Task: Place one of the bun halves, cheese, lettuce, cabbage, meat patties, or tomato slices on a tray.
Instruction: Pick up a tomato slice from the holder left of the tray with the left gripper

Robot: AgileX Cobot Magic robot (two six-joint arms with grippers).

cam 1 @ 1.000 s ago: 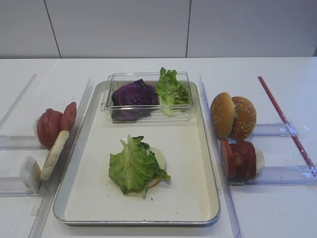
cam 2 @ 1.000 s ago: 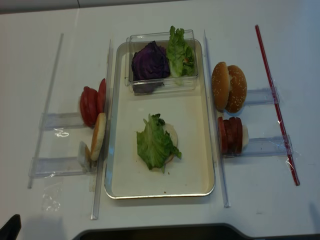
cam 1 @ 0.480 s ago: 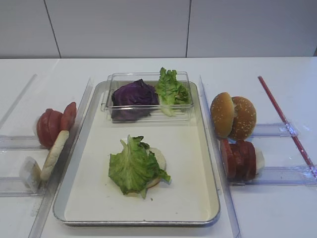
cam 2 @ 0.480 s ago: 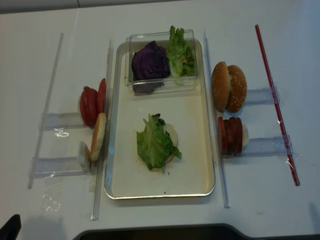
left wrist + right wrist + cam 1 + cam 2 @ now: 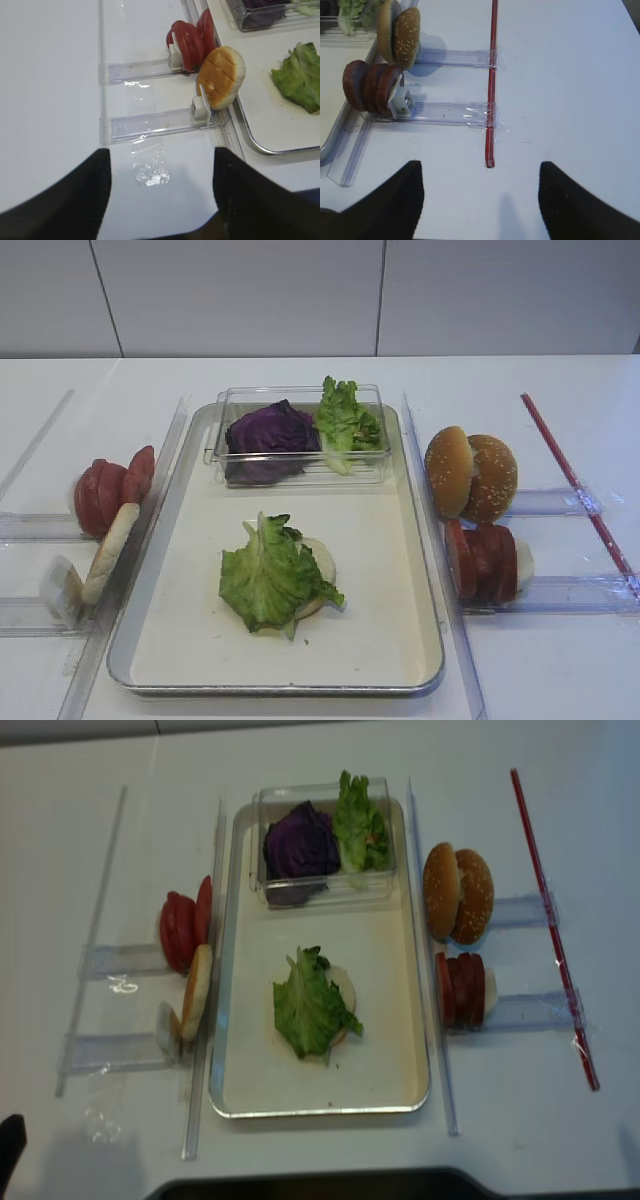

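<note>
The metal tray holds a bun half cut face up, with a lettuce leaf draped over it. At the tray's far end a clear box holds the cabbage and more lettuce. On the left racks stand tomato slices and a plain bun half. Seeded bun halves and meat patties stand on the right racks. My left gripper is open over bare table, short of the left racks. My right gripper is open over bare table, nothing between its fingers. No cheese shows.
Clear plastic rails run along both sides of the tray. A red strip lies across the right racks' ends. A crumpled scrap of clear film sits on the table between my left fingers. The table's near edge is dark.
The dark tip of my left gripper at the bottom-left corner of the overhead view now reaches further up into the view. No food has moved.
</note>
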